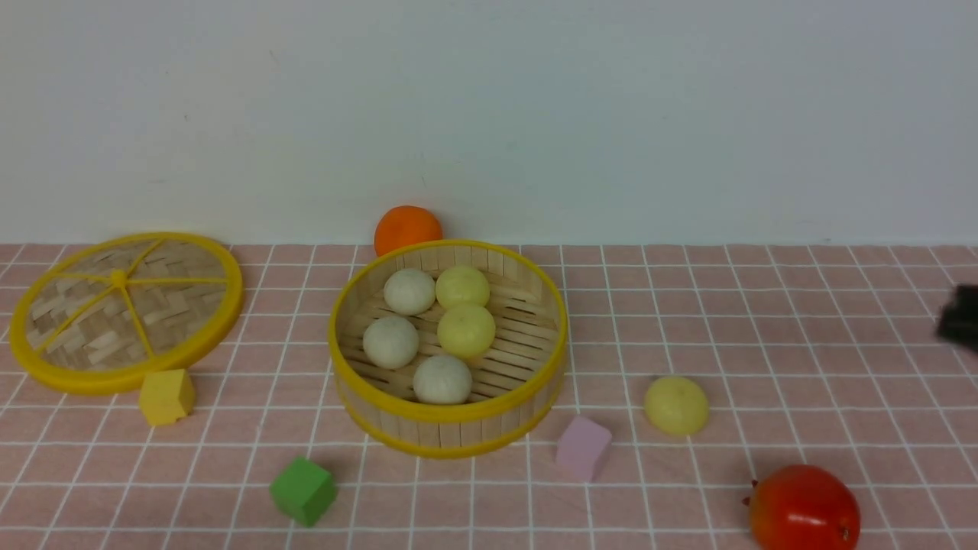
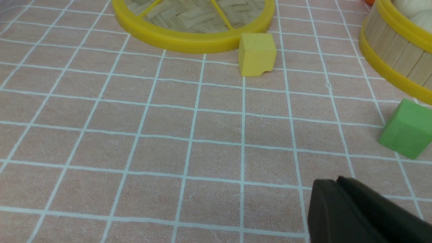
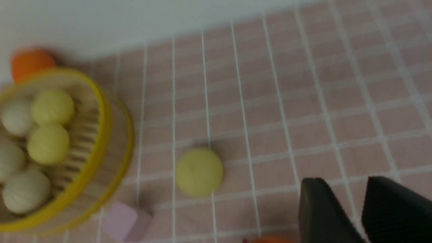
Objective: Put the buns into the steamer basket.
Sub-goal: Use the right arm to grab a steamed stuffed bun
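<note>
Buns (image 1: 466,330): five of six were in. Left gripper (image 2: 335,182) nearest, jaws looked pressed together, empty. Last yellow bun (image 1: 676,405) sat loose, lower right of centre. Steamer basket (image 1: 451,428) mid-frame. Right gripper (image 1: 959,317) at right edge, jaws apart, empty.

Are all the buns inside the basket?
No, one pale yellow bun sits on the table outside the steamer basket, off to its right.
</note>
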Controlling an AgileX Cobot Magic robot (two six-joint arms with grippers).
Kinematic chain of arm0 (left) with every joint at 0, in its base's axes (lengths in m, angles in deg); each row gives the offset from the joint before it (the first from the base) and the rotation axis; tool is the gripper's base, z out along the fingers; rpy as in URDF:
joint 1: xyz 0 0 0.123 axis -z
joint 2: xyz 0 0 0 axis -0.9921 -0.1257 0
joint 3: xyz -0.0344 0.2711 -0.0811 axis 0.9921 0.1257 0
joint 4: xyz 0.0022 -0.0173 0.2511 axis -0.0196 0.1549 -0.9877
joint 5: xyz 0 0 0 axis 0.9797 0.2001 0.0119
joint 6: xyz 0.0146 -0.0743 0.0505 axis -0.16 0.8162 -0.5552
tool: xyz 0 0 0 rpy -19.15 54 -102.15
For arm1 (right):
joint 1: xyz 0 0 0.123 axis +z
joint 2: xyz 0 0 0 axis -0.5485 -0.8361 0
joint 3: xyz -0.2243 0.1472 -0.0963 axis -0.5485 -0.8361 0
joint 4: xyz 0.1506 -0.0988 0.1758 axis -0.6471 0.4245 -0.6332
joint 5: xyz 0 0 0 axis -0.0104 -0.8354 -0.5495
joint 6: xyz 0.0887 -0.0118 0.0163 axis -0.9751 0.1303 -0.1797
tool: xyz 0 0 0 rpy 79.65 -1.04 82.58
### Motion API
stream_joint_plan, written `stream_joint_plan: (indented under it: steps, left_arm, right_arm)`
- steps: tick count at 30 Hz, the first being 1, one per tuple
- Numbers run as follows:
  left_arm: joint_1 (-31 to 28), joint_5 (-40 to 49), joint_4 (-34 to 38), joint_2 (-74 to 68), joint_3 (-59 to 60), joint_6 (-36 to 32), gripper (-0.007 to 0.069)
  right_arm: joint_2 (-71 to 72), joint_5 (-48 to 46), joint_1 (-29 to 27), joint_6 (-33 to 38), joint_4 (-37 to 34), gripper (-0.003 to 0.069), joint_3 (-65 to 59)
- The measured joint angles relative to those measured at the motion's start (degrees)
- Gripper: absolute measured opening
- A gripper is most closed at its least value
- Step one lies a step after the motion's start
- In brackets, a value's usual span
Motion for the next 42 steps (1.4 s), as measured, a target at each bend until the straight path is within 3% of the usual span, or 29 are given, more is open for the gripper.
stream_joint_plan:
  steps: [4,8,11,15,20,28,38,42]
  left_arm:
    - [0.0,0.0,0.0,0.0,0.0,0.0,0.006]
    - [0.0,0.0,0.0,0.0,0.0,0.0,0.0062]
    - [0.0,0.0,0.0,0.0,0.0,0.0,0.007]
    - [0.0,0.0,0.0,0.0,0.0,0.0,0.0073]
    - [0.0,0.0,0.0,0.0,0.0,0.0,0.0076]
    - [0.0,-0.1,0.0,0.0,0.0,0.0,0.0085]
    - [0.0,-0.1,0.0,0.0,0.0,0.0,0.0097]
    - [0.0,-0.1,0.0,0.0,0.0,0.0,0.0101]
  right_arm:
    - [-10.8,-3.4,2.0,7.7,-5.3,0.0239,6.0]
    - [-18.7,-6.7,6.5,10.0,-5.5,0.0239,13.7]
    - [-29.4,-13.0,12.1,6.3,-0.9,0.0239,22.7]
    - [-39.7,-18.0,15.6,-4.7,7.0,0.0239,30.1]
    - [-44.5,-15.7,16.0,-9.2,8.2,0.0239,31.8]
    - [-46.9,-11.9,16.0,-9.5,4.8,0.0239,32.0]
    - [-50.4,-10.3,16.0,-9.5,6.9,0.023,32.1]
    - [-50.4,-10.2,16.0,-9.1,7.2,0.0106,32.1]
